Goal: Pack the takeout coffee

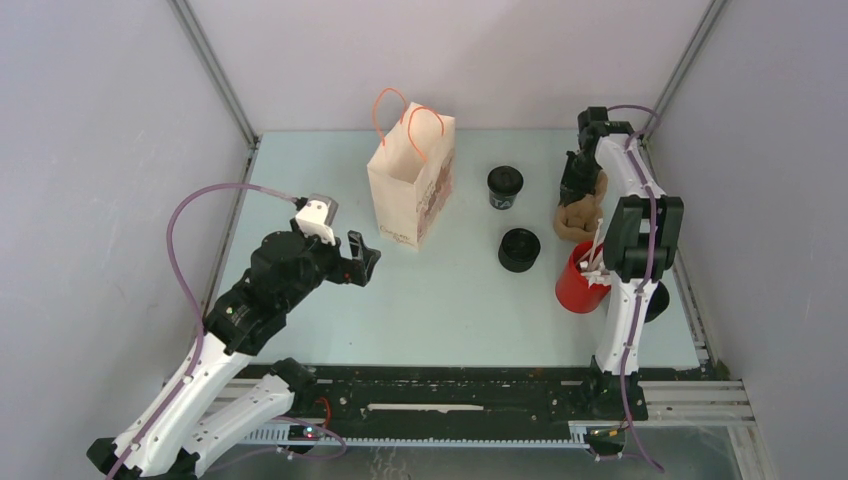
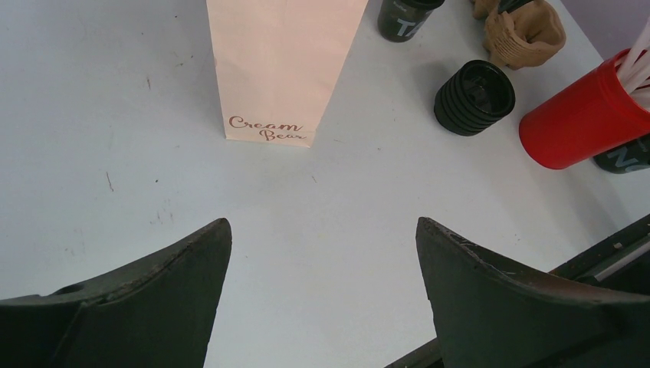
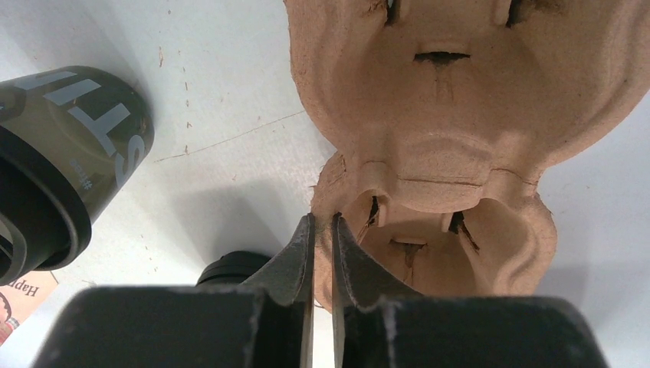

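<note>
A low stack of black cup lids stands on the table right of the paper bag (image 1: 410, 180); the left wrist view has it (image 2: 474, 97) at upper right. My right gripper (image 1: 574, 192) is at the back right, shut on the rim of the brown pulp cup carrier (image 3: 437, 115). Its fingers pinch the carrier's wall at the near cup well (image 3: 323, 218). The stack of lids peeks out behind the left finger. My left gripper (image 2: 322, 230) hangs open over bare table left of the bag (image 2: 276, 69), holding nothing.
A black takeout coffee cup with white lettering (image 1: 505, 187) stands behind the stack of lids. A red cup of white sticks (image 1: 580, 280) sits by the right arm, with another dark lettered cup (image 1: 655, 300) beyond it. Walls enclose the table on three sides.
</note>
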Available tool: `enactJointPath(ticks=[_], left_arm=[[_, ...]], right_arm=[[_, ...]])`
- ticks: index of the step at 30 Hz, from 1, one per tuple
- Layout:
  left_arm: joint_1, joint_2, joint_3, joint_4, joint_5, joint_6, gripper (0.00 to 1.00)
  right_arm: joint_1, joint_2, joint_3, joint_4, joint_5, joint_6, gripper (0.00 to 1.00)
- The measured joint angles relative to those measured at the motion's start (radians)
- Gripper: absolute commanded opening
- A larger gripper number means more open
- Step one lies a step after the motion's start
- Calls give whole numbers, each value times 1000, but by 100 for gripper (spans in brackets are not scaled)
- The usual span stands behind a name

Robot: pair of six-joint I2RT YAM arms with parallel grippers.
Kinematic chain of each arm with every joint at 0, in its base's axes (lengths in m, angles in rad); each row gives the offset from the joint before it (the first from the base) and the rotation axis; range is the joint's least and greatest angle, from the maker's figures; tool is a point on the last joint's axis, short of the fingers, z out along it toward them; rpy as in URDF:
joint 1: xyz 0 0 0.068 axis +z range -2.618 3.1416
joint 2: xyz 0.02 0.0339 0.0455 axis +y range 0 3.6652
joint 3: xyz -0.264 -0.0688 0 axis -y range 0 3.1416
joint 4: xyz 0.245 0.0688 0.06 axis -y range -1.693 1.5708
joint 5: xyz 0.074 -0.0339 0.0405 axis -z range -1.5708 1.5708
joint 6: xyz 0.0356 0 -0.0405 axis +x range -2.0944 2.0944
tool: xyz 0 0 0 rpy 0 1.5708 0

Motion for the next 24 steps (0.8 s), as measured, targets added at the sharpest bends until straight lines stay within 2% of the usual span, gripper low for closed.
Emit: enactJointPath(ticks=[10,18,24], left_arm=[[2,0,0,0,0,0,95],[6,0,0,0,0,0,95],[7,0,0,0,0,0,95]], right_arm=[[-3,-36,-20,8,33,-19,0],[3,-134,-62,24,130,-51,0],[40,-142,-59,23,229,-80,0]])
